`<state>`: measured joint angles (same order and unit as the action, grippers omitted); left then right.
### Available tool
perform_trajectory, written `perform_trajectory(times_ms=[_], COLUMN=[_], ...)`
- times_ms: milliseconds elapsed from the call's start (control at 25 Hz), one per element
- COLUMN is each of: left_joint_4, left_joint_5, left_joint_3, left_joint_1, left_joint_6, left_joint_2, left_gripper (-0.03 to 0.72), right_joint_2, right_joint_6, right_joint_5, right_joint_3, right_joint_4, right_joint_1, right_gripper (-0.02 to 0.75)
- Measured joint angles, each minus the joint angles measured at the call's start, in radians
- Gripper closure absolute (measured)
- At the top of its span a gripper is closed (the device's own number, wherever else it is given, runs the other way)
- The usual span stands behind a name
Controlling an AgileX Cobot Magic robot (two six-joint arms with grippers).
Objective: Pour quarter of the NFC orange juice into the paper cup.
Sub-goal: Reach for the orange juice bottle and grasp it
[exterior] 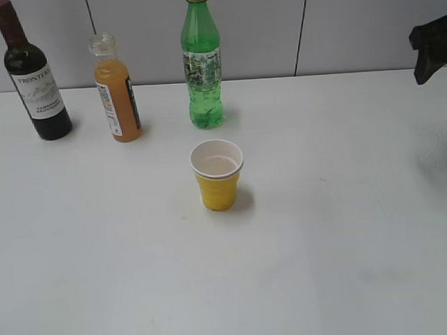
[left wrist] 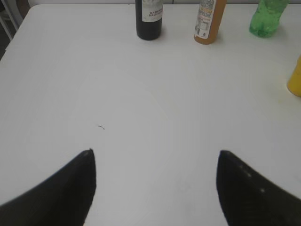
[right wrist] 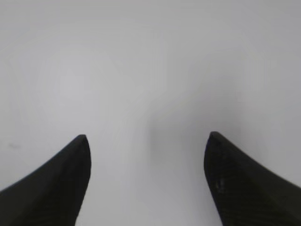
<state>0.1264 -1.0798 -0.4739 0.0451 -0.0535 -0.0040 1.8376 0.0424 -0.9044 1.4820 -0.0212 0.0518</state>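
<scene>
The NFC orange juice bottle (exterior: 117, 94) stands upright at the back left of the white table, its neck clear and its mouth without a cap. It also shows in the left wrist view (left wrist: 209, 21). The yellow paper cup (exterior: 217, 174) stands upright in the middle, in front of the bottles; its edge shows in the left wrist view (left wrist: 295, 79). My left gripper (left wrist: 155, 155) is open and empty, over bare table, well short of the bottles. My right gripper (right wrist: 146, 139) is open and empty over bare table; it shows at the far right edge of the exterior view (exterior: 431, 44).
A dark wine bottle (exterior: 33, 76) stands at the back left, left of the juice. A taller green bottle (exterior: 201, 63) stands behind the cup. A grey panelled wall closes the back. The table (exterior: 347, 228) is white.
</scene>
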Motion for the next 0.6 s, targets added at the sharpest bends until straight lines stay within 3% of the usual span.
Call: perform_trajectory(times_ms=[160,280,440,600], left_joint_4=[0.000,0.000,0.000,0.000], left_joint_5=[0.000,0.000,0.000,0.000], left_joint_3=[0.000,0.000,0.000,0.000], left_joint_1=[0.000,0.000,0.000,0.000], left_joint_6=[0.000,0.000,0.000,0.000], left_joint_2=[0.000,0.000,0.000,0.000], left_gripper=[0.104,0.104,0.104,0.104], right_joint_2=[0.042,0.040,-0.020,-0.159], right_joint_6=[-0.078,-0.103,-0.112,-0.116], right_joint_5=[-0.256,-0.289,-0.301,-0.302], right_joint_3=[0.183,0.243,0.216,0.075], right_joint_4=[0.087,0.101,0.095,0.083], right_joint_1=[-0.032,-0.032,-0.034,-0.034], right_gripper=[0.141,0.142,0.143,0.145])
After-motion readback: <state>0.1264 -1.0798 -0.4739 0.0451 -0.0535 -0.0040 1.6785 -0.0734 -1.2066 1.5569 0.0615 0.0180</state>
